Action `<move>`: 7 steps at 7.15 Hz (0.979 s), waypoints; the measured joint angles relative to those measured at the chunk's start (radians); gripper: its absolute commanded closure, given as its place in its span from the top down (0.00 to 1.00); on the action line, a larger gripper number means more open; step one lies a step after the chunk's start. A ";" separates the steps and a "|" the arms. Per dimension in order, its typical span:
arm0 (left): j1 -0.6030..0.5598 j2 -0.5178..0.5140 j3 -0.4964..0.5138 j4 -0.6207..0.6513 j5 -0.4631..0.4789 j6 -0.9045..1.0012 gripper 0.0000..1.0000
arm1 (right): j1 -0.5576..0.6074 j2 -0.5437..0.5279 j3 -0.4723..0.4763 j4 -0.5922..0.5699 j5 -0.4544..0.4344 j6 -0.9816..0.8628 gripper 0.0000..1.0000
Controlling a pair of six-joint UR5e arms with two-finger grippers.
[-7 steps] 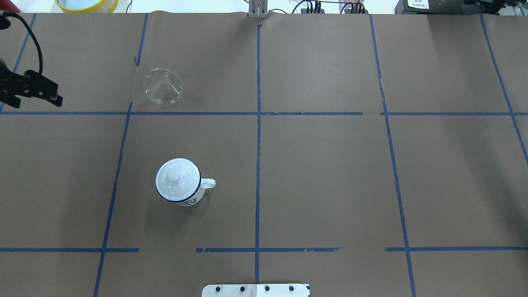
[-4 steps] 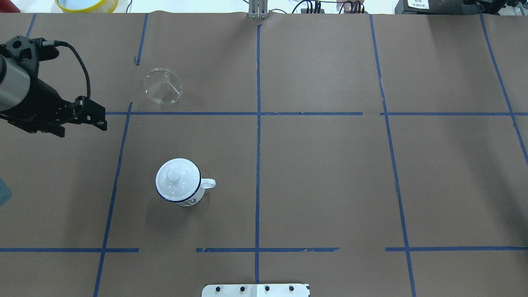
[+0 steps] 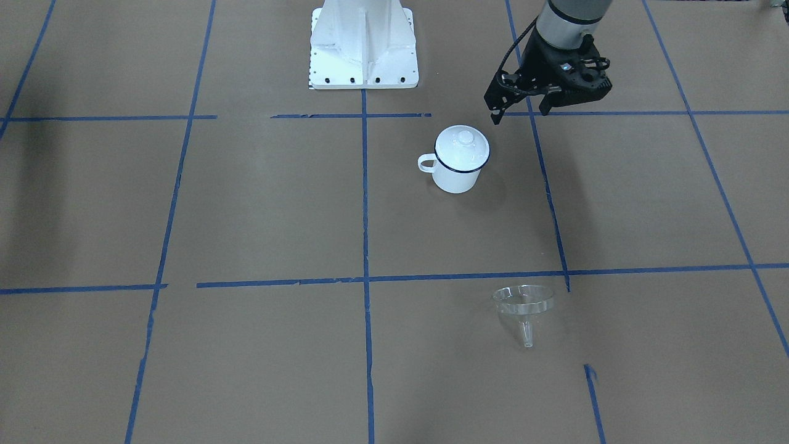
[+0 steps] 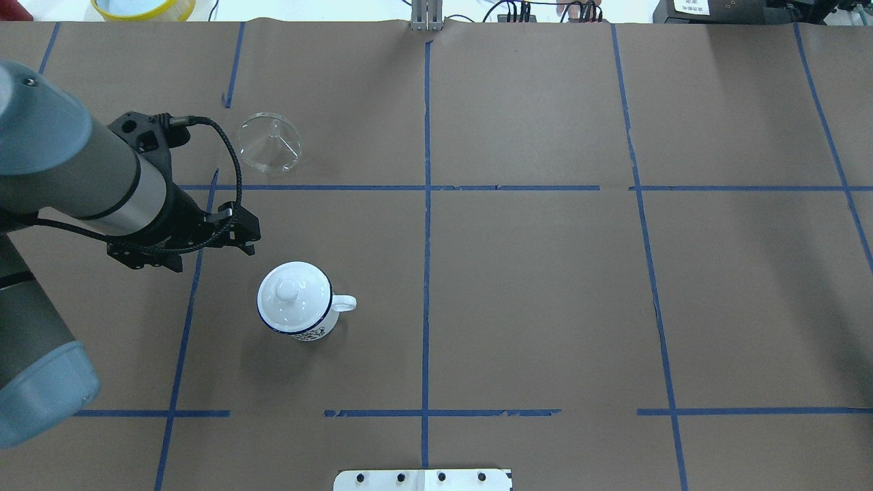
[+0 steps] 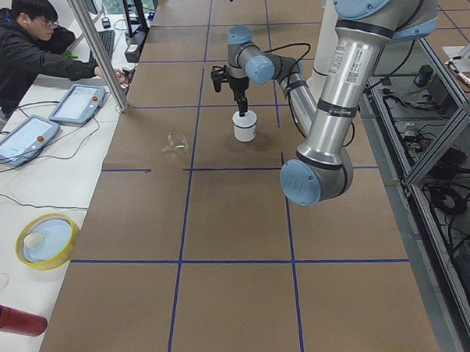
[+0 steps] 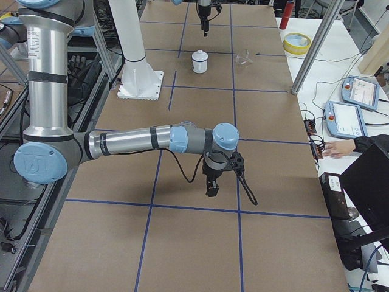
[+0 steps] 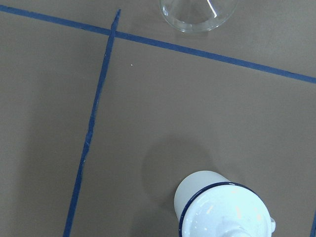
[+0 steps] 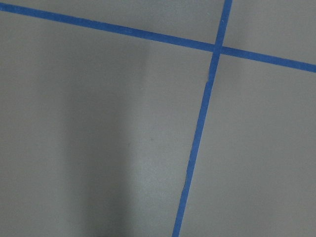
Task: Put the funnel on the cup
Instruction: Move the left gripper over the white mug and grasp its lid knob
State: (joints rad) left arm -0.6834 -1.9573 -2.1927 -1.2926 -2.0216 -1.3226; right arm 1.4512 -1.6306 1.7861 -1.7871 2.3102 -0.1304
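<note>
A clear funnel [image 4: 269, 142] lies on its side on the brown paper at the far left, also in the front view [image 3: 523, 302] and at the top of the left wrist view [image 7: 197, 15]. A white enamel cup [image 4: 297, 303] with a blue rim and a knobbed lid stands nearer the robot [image 3: 459, 163] [image 7: 224, 210]. My left gripper [image 4: 218, 251] hangs above the table just left of the cup [image 3: 519, 115], its fingers apart and empty. The right gripper [image 6: 211, 185] shows only in the exterior right view and at the top edge of the left view, low over bare paper; I cannot tell its state.
Blue tape lines divide the paper into squares. The white robot base [image 3: 363, 46] stands at the near edge. A yellow-rimmed dish [image 5: 47, 240] and a red bottle [image 5: 15, 320] sit on the side table, where a person [image 5: 26, 45] sits by two pendants.
The left arm has swept in from the table's left edge, rightward and toward the robot, ending beside the cup. Cup and funnel have not moved.
</note>
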 measured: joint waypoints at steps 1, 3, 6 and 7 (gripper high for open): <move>0.024 -0.014 0.002 0.010 0.013 -0.034 1.00 | 0.000 0.000 0.000 0.000 0.000 0.000 1.00; 0.062 -0.048 0.024 0.014 0.034 -0.081 1.00 | 0.000 0.000 0.000 0.000 0.000 0.000 1.00; 0.110 -0.082 0.086 0.011 0.044 -0.094 0.86 | 0.000 0.000 0.000 0.000 0.000 0.000 1.00; 0.122 -0.083 0.103 -0.001 0.058 -0.094 0.81 | 0.000 0.000 0.000 0.000 0.000 0.000 1.00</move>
State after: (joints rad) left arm -0.5609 -2.0407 -2.0901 -1.2937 -1.9640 -1.4162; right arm 1.4512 -1.6306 1.7863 -1.7871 2.3102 -0.1304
